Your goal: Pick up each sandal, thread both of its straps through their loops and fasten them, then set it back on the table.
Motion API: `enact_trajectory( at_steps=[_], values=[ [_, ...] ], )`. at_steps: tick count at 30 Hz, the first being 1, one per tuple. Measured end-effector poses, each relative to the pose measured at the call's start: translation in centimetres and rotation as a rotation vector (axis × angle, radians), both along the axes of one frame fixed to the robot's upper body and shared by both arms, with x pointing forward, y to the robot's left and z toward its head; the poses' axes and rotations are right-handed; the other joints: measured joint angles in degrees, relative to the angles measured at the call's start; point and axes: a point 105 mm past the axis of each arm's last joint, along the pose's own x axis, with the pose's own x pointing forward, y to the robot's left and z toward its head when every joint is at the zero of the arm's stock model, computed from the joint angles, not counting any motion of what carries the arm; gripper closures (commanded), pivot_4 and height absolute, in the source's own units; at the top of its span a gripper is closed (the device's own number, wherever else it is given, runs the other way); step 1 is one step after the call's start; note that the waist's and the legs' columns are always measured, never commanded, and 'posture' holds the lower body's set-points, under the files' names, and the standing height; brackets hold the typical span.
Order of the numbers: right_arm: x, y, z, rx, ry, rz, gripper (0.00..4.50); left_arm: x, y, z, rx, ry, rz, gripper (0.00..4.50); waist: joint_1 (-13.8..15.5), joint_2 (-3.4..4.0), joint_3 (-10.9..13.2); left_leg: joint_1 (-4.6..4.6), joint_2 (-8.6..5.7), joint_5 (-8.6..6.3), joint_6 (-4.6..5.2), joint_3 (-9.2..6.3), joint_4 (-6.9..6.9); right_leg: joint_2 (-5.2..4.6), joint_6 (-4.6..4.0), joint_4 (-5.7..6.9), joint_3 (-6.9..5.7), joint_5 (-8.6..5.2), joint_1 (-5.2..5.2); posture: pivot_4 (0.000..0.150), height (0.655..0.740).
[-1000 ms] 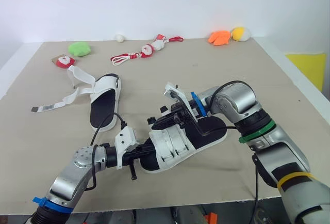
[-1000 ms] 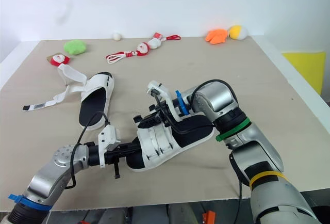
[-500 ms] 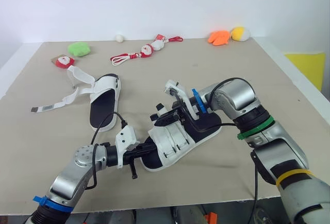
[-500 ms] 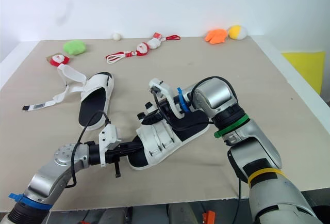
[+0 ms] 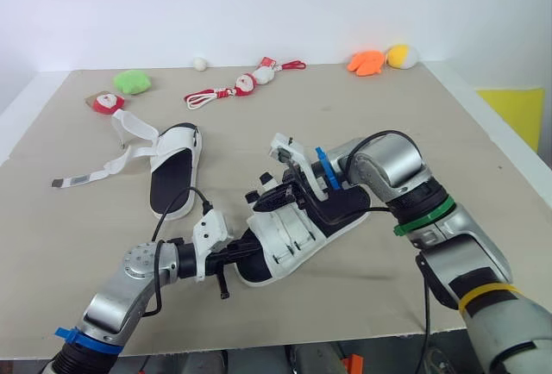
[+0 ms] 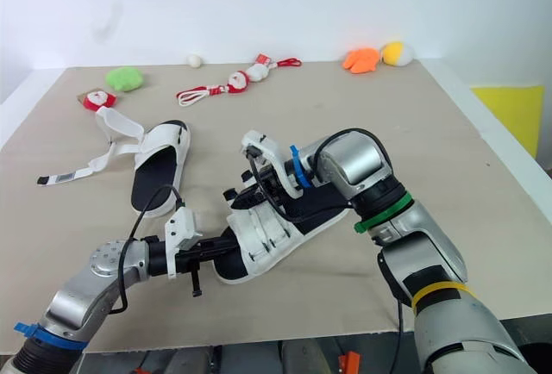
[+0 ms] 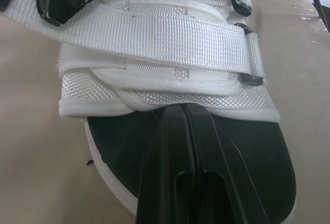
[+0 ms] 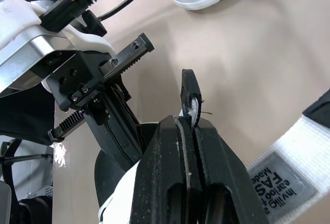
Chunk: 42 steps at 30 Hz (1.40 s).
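A white sandal with a black insole (image 5: 297,229) lies tilted near the table's middle, both front straps laid across its upper (image 7: 154,43). My left gripper (image 5: 245,252) is shut at its toe, the fingertips (image 7: 175,115) against the front edge of the white upper. At the upper's far side, my right gripper (image 5: 276,193) is shut on a thin strap end at its black tip (image 8: 190,92); a labelled white strap (image 8: 289,177) runs next to it. The second sandal (image 5: 175,167) rests flat to the left, its long straps (image 5: 95,171) undone and spread out.
Along the far edge sit a green plush (image 5: 134,81), a small red-and-white toy (image 5: 109,102), Santa figures on a red cord (image 5: 235,90), a white ball (image 5: 200,64), and orange (image 5: 366,63) and yellow (image 5: 402,55) plush toys. The table's front edge (image 5: 285,339) runs just behind my arms.
My right gripper has drawn the strap end a little to the left, and the sandal's heel has swung slightly away from me. The left gripper has stayed at the toe.
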Motion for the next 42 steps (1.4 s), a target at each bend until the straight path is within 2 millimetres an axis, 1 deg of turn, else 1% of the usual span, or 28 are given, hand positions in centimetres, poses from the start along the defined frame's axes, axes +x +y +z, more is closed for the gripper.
enact_trajectory(
  at_steps=[3,11,24,25,26,30,31,33,34,37,39,41,42],
  values=[
    [0.1,0.0,0.0,-0.007,-0.015,0.002,4.46,0.0,0.0,0.0,0.000,0.001,0.001,4.50,-0.03,0.00,0.00,0.00,0.00,0.00,0.00,0.00,0.00,0.00,0.00,0.00,0.00,0.00,-0.01,0.150,0.7400],
    [0.4,0.0,-0.9,-0.076,-0.074,0.008,4.46,0.0,-0.1,0.0,0.000,0.002,0.000,4.50,-0.06,0.01,0.00,0.01,0.00,0.00,0.00,0.00,-0.01,0.00,0.00,0.00,0.00,0.00,0.00,0.150,0.7400],
    [0.2,0.4,-1.0,-0.148,-0.214,0.078,4.46,0.0,-0.2,-0.1,0.000,0.004,-0.001,4.50,-0.06,0.02,-0.02,0.02,0.00,0.00,-0.01,0.00,-0.01,-0.01,0.00,0.00,0.00,0.00,0.01,0.150,0.7400],
    [0.2,0.4,-1.0,-0.151,-0.220,0.080,3.78,0.0,-0.2,-0.1,0.000,0.004,-0.001,4.50,-0.06,0.02,-0.02,0.03,0.00,0.00,-0.01,0.00,-0.01,-0.01,0.00,0.00,0.00,0.00,0.01,0.150,0.7400],
    [0.3,0.3,-1.1,-0.162,-0.234,0.079,3.54,0.0,-0.2,-0.1,0.000,0.003,-0.002,4.50,-0.06,0.02,-0.02,0.04,0.00,0.00,-0.01,0.00,-0.01,-0.01,0.00,0.00,0.00,0.00,0.02,0.150,0.7400],
    [0.4,0.3,-1.2,-0.180,-0.253,0.075,1.68,0.0,-0.4,0.0,-0.001,0.001,-0.009,4.50,-0.03,0.03,-0.02,0.02,-0.03,0.01,-0.02,0.00,-0.01,-0.04,0.00,-0.01,0.00,0.00,0.02,0.150,0.7400],
    [0.5,0.3,-1.2,-0.180,-0.255,0.069,1.29,0.0,-0.4,0.0,-0.002,0.002,-0.009,4.50,0.03,0.03,-0.02,-0.02,-0.03,0.00,-0.02,0.00,-0.01,-0.05,-0.01,-0.03,0.00,-0.01,0.01,0.150,0.7400],
    [0.6,0.0,-0.9,-0.175,-0.250,0.053,0.56,-0.1,-0.4,0.0,-0.006,0.001,-0.014,4.50,0.12,0.03,-0.02,-0.09,-0.03,-0.04,-0.09,-0.01,-0.01,-0.05,0.00,-0.06,0.00,-0.08,-0.02,0.150,0.7400],
    [0.7,-0.3,-0.4,-0.157,-0.238,0.036,0.05,-0.1,-0.4,0.0,-0.007,0.001,-0.016,4.50,0.15,0.03,-0.02,-0.16,-0.03,-0.07,-0.15,-0.01,-0.01,-0.05,0.04,-0.06,0.00,-0.10,-0.07,0.150,0.7400],
    [0.8,-0.7,0.9,-0.100,-0.211,0.013,0.05,-0.2,-0.5,0.1,-0.011,0.004,-0.023,4.50,0.16,0.06,0.00,-0.24,-0.05,-0.14,-0.23,-0.03,-0.02,-0.06,0.32,-0.06,0.00,-0.06,-0.12,0.150,0.7400],
    [0.8,-0.8,2.7,-0.030,-0.201,0.003,0.05,-0.2,-0.5,0.1,-0.011,0.005,-0.026,4.50,0.17,0.06,0.00,-0.28,-0.06,-0.16,-0.22,-0.06,-0.02,-0.06,0.35,-0.06,-0.01,-0.09,-0.14,0.150,0.7400],
    [0.6,-0.5,4.9,0.075,-0.195,0.001,0.05,-0.2,-0.5,0.1,-0.011,0.004,-0.027,4.50,0.17,0.06,0.00,-0.29,-0.06,-0.17,-0.21,-0.06,-0.03,-0.06,0.35,-0.06,-0.02,-0.09,-0.13,0.150,0.7400],
    [0.4,-0.5,5.6,0.115,-0.188,0.005,0.05,-0.2,-0.5,0.1,-0.011,0.004,-0.027,4.50,0.21,0.06,0.00,-0.29,-0.06,-0.17,-0.21,-0.09,-0.02,-0.06,0.34,-0.08,-0.05,-0.10,-0.12,0.150,0.7400]
  ],
)
